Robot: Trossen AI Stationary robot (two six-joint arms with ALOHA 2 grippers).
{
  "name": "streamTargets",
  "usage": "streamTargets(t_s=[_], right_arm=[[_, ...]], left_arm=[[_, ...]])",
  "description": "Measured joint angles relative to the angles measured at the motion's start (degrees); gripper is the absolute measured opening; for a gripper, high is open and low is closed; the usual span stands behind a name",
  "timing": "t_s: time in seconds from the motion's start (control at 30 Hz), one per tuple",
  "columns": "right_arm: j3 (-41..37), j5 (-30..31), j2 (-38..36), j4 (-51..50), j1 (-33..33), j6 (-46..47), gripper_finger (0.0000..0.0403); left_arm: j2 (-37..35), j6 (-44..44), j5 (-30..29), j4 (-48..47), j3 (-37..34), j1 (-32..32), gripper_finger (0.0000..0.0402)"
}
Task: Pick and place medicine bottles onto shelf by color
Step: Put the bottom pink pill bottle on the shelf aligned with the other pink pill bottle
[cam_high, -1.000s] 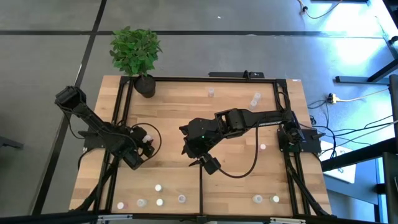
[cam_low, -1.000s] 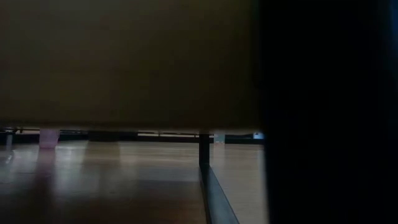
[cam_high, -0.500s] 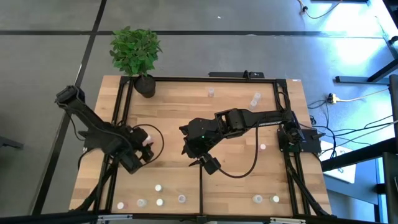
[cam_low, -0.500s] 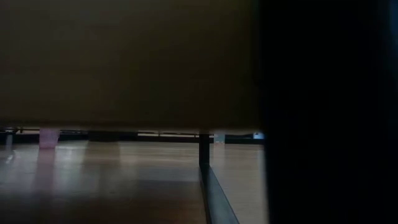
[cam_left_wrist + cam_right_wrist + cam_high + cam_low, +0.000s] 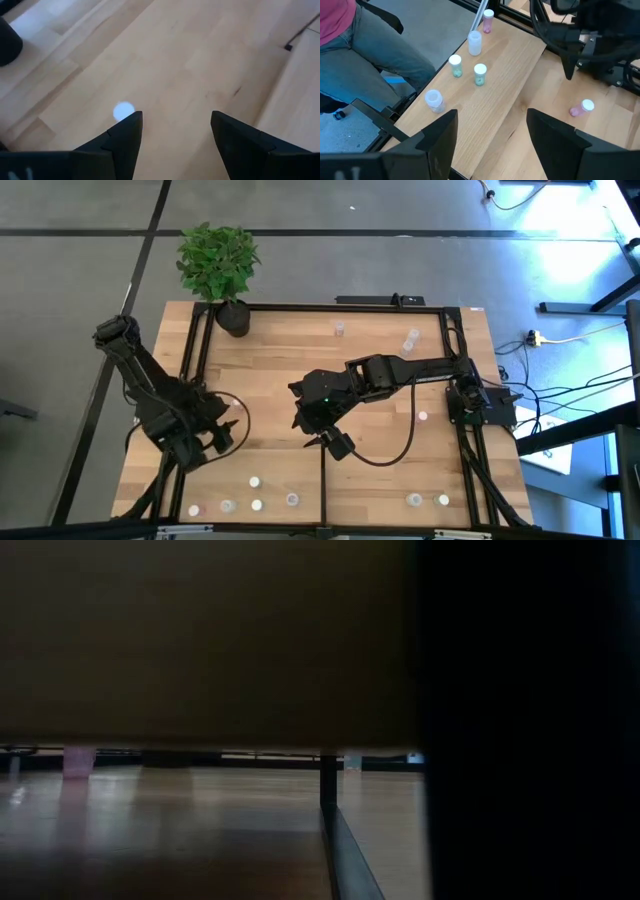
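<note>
The left pincer (image 5: 172, 135) hangs open and empty above a white-capped medicine bottle (image 5: 123, 110) standing on the tabletop (image 5: 200, 65). To grasp it cleanly, I judge it should centre both fingers around the cap before descending. The right pincer (image 5: 490, 135) waits open mid-tabletop.

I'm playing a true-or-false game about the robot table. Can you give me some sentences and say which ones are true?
1. A green plant in a black pot stands at a corner of the table. True.
2. The left gripper is squeezing a bottle. False: its fingers are apart with nothing between them.
3. The right gripper is open. True.
4. All the little bottles lie on their sides. False: a pink bottle stands upright.
5. A person's leg in jeans shows beside the table. True.
</note>
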Motion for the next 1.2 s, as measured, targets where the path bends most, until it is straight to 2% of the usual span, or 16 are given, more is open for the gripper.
streamTargets(t_s=[0.37, 0.53, 0.6, 0.73, 0.83, 0.97, 1.2], right_arm=[[0.0, 0.0, 0.0, 2.1, 0.0, 0.0, 0.0239], [0.0, 0.1, 0.0, 2.3, 0.0, 0.2, 0.0239], [0.0, 2.1, 0.3, 4.1, 0.0, 0.3, 0.0239], [-2.1, 11.9, 0.4, 9.4, 0.0, 0.4, 0.0239], [-5.1, 16.3, 0.5, 13.7, -0.4, 0.1, 0.0239], [-9.6, 16.7, 0.5, 20.9, -2.3, 0.3, 0.0239], [-13.9, 16.6, 0.6, 28.0, -7.7, 0.2, 0.0239]], left_arm=[[0.0, -10.5, -0.3, -4.0, 0.0, -8.8, 0.0229], [0.0, -11.6, -3.6, -4.3, 0.0, -11.8, 0.0228], [0.0, -11.6, -4.6, -4.4, 0.0, -12.9, 0.0229], [0.0, -11.6, -5.4, -5.0, 0.0, -14.8, 0.0227], [0.0, -11.6, -5.9, -5.1, 0.0, -16.1, 0.0228], [0.0, -13.0, -6.2, -5.6, 0.0, -17.7, 0.0228], [0.0, -16.3, -6.3, -7.3, -0.1, -19.6, 0.0229]])
